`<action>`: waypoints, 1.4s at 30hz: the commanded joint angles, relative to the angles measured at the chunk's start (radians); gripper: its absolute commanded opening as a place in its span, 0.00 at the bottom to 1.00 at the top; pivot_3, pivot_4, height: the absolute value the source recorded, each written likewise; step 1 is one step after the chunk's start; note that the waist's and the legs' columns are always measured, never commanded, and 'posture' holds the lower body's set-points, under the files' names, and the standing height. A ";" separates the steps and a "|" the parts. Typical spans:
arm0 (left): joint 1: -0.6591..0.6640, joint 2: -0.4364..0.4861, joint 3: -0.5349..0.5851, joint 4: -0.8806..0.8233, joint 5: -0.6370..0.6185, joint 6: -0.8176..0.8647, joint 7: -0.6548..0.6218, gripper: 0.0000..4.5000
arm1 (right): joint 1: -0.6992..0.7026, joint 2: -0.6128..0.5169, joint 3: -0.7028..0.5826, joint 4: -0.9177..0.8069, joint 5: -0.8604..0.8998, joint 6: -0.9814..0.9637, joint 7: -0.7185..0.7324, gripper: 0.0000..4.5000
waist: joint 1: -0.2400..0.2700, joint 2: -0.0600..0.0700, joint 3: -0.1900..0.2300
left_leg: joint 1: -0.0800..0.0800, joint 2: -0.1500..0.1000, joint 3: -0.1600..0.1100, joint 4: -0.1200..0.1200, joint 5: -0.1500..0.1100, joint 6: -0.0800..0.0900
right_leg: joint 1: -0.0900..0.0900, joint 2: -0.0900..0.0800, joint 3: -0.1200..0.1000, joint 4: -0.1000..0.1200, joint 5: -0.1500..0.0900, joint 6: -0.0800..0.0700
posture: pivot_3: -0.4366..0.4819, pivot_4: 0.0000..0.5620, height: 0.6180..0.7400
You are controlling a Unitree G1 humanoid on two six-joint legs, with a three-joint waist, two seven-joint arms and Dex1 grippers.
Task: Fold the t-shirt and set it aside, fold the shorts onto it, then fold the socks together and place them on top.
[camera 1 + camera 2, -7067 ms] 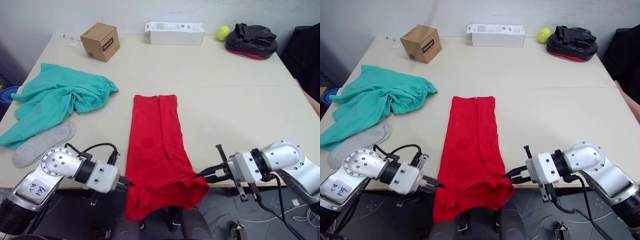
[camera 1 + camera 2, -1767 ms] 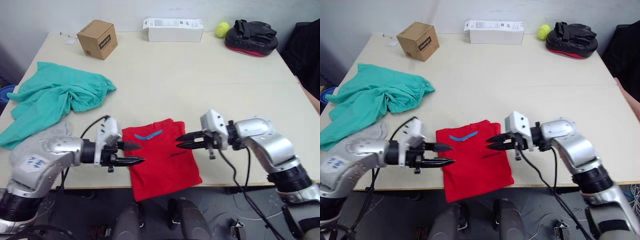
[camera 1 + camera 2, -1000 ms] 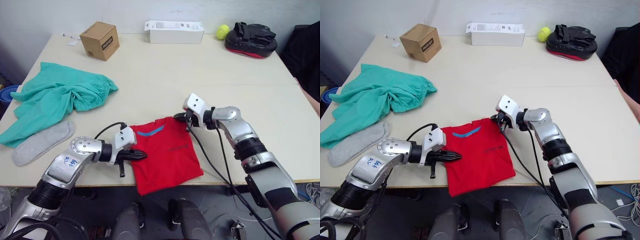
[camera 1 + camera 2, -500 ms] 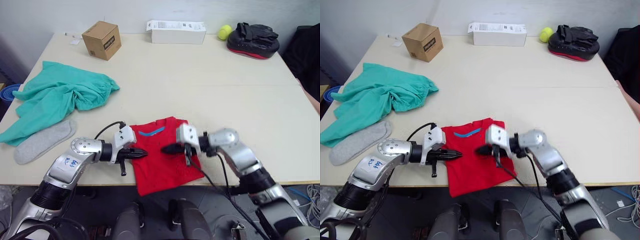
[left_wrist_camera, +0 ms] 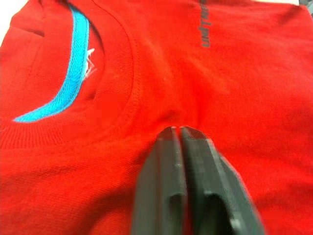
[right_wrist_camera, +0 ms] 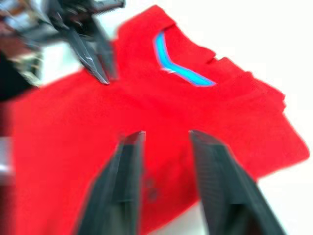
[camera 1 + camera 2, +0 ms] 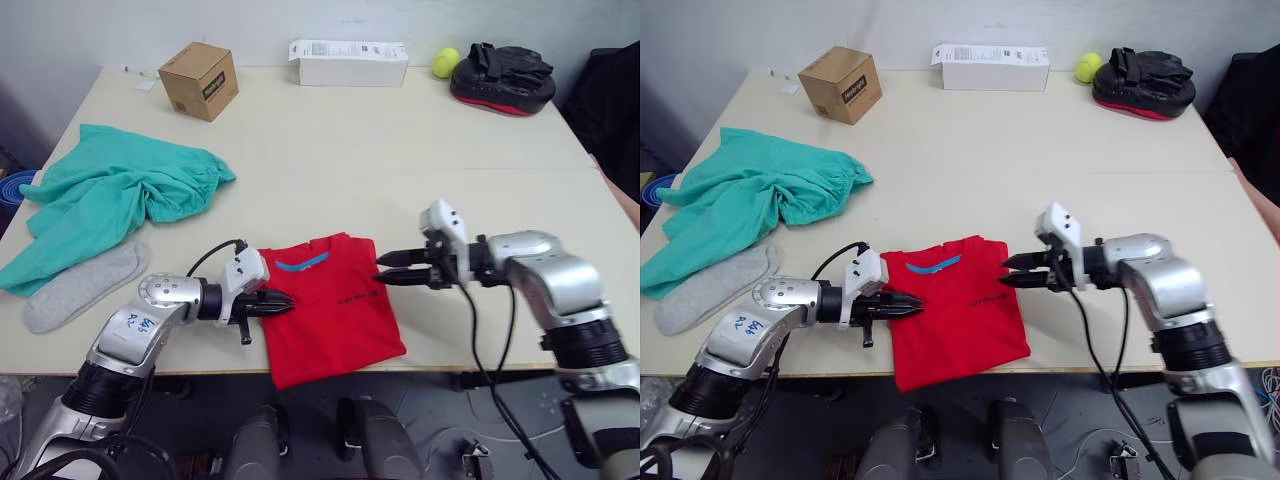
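The red t-shirt (image 7: 335,310) lies folded at the table's near edge, blue neck label up, its lower end hanging over the edge. My left gripper (image 7: 288,300) is shut, and its tips rest on the shirt's left side by the collar (image 5: 122,73). My right gripper (image 7: 386,271) is open at the shirt's right edge, level with the chest print, with nothing between its fingers (image 6: 129,166). The teal shorts (image 7: 110,200) lie crumpled at the table's left. The grey socks (image 7: 85,287) lie flat just in front of them.
Along the far edge stand a cardboard box (image 7: 200,80), a long white box (image 7: 348,62), a tennis ball (image 7: 445,63) and a black and red pad (image 7: 500,75). A cable runs from each wrist. Bare tabletop (image 7: 400,170) spreads behind and right of the shirt.
The long red strip has been folded in half and released. In the last half second my right gripper drew back from over the shirt's middle to its right edge. The left gripper stayed put.
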 commanded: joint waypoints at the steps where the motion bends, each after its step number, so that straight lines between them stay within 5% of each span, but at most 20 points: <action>1: 0.007 0.009 0.073 -0.055 -0.054 0.018 -0.012 0.40 | -0.004 -0.099 -0.028 -0.038 0.095 0.183 0.064 0.67 | 0.000 0.000 0.000 | 0.000 0.000 0.000 0.000 0.000 0.000 | 0.000 0.000 0.000 0.000 0.000 0.000 | 0.48 0.27 1.00; 5: 0.025 0.028 0.145 -0.141 -0.143 0.064 -0.038 0.68 | -0.002 -0.130 -0.021 0.011 0.125 0.336 0.019 0.97 | -0.003 0.000 0.000 | -0.001 0.000 0.000 -0.001 0.000 0.000 | 0.000 0.000 0.000 -0.001 -0.001 -0.001 | 0.48 0.27 1.00; 9: 0.045 0.065 0.183 -0.223 -0.185 0.087 -0.055 0.97 | -0.037 -0.030 -0.046 0.110 0.157 0.499 -0.092 1.00 | -0.003 0.000 0.000 | -0.001 0.000 0.001 -0.002 0.000 -0.001 | -0.001 0.000 0.000 -0.002 -0.001 -0.001 | 0.48 0.27 1.00; 22: 0.052 0.079 0.201 -0.277 -0.200 0.103 -0.012 0.99 | -0.144 0.282 0.003 0.281 0.143 0.650 -0.302 1.00 | -0.013 -0.001 -0.001 | 0.000 0.000 0.001 -0.004 0.001 -0.002 | -0.001 0.001 0.001 -0.002 0.000 -0.001 | 0.48 0.27 1.00; 33: 0.053 0.077 0.218 -0.303 -0.214 0.123 0.016 0.99 | -0.125 0.366 0.068 0.330 0.134 0.652 -0.317 1.00 | -0.033 -0.007 -0.005 | 0.004 0.001 0.002 -0.012 0.004 -0.006 | -0.001 0.004 0.001 -0.002 -0.001 -0.001 | 0.48 0.27 1.00; 36: 0.048 0.075 0.220 -0.307 -0.222 0.131 0.021 1.00 | -0.118 0.372 0.073 0.332 0.129 0.639 -0.319 0.87 | -0.034 -0.007 -0.006 | 0.005 0.002 0.002 -0.013 0.004 -0.007 | -0.001 0.005 0.001 -0.002 -0.001 -0.002 | 0.48 0.27 1.00; 42: 0.038 0.075 0.215 -0.305 -0.226 0.134 0.025 1.00 | -0.135 0.378 0.045 0.359 0.127 0.628 -0.324 0.41 | -0.033 -0.007 -0.005 | 0.004 0.002 0.002 -0.014 0.004 -0.008 | -0.002 0.005 0.001 -0.002 -0.002 -0.003 | 0.48 0.27 1.00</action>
